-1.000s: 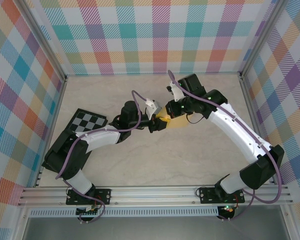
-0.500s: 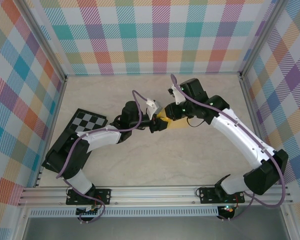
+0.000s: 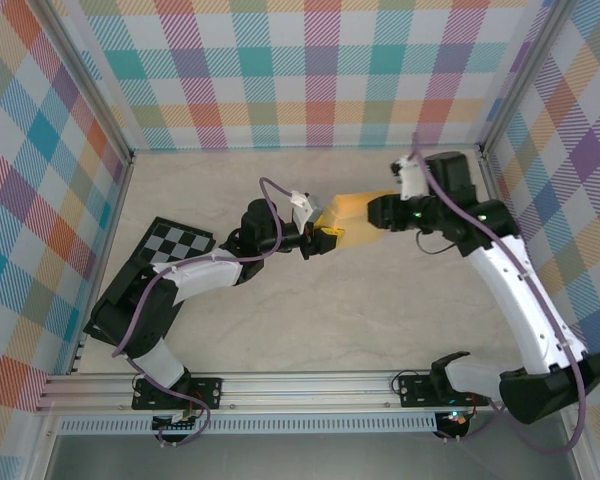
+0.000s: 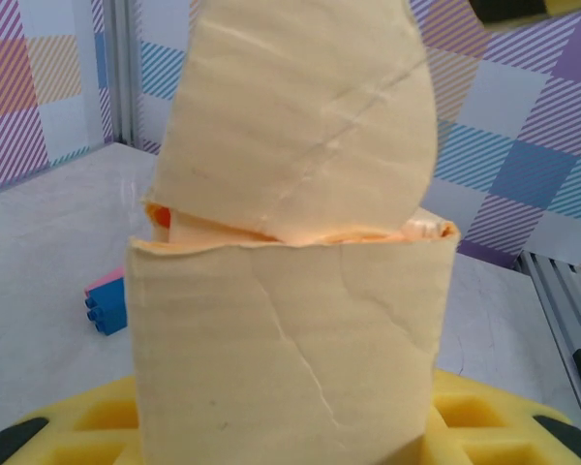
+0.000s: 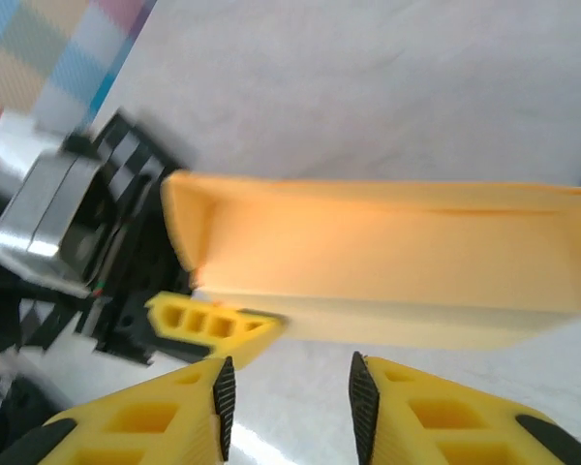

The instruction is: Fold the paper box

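Left claw (image 3: pixel 316 238) pinches the left end of the paper box (image 3: pixel 354 213), which sits over the far middle of the table (image 3: pixel 380 310); can't tell if it rests on the surface. Right claw (image 5: pixel 290 392) has its fingers spread with nothing between them, just beside the box's right end, not touching. Side walls are up, and the right wrist view shows a long open trough. In the left wrist view one rounded flap (image 4: pixel 300 116) stands above the body, untucked. Looks partly done: body formed, flap to fold down and tuck, open side to close.
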Robot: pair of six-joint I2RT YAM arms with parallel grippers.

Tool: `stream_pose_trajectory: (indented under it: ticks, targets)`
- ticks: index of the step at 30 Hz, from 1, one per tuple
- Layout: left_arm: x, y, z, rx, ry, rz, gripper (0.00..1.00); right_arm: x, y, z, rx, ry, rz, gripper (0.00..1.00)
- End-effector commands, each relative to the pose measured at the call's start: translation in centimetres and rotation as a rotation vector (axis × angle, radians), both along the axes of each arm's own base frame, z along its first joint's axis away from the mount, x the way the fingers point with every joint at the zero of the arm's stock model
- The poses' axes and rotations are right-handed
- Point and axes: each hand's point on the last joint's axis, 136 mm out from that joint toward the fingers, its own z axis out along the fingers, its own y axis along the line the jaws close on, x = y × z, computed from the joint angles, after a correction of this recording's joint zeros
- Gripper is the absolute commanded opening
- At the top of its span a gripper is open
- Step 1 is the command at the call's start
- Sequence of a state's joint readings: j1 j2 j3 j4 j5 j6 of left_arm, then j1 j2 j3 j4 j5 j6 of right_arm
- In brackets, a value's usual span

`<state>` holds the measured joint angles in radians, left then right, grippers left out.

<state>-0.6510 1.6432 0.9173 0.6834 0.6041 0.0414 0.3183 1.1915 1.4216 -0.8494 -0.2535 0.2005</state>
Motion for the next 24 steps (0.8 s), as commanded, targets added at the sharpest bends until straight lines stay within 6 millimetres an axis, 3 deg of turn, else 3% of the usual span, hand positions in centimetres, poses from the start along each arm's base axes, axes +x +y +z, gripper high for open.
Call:
stream_pose_trajectory:
  ticks: [1, 4, 10, 14, 24]
  targets:
    - [0.0, -0.2, 2.2, -0.036, -0.056, -0.027, 0.41, 0.9, -3.5, 0.8, 0.002, -0.029, -0.089, 0.43]
    - [-0.3, -0.3, 2.6, -0.042, -0.057, -0.039, 0.41, 2.3, -5.6, 0.0, -0.014, -0.016, -0.128, 0.47]
    - [-0.6, -0.2, 3.3, -0.052, -0.061, -0.052, 0.41, 3.6, -4.8, -1.6, -0.032, 0.008, -0.036, 0.46]
    - [-1.0, -0.1, 3.9, -0.059, -0.063, -0.061, 0.41, 4.1, -5.5, -2.3, -0.079, 0.001, -0.044, 0.45]
    - [-1.2, 0.0, 4.4, -0.073, -0.070, -0.064, 0.41, 3.6, -4.7, -3.4, -0.047, 0.037, 0.011, 0.44]
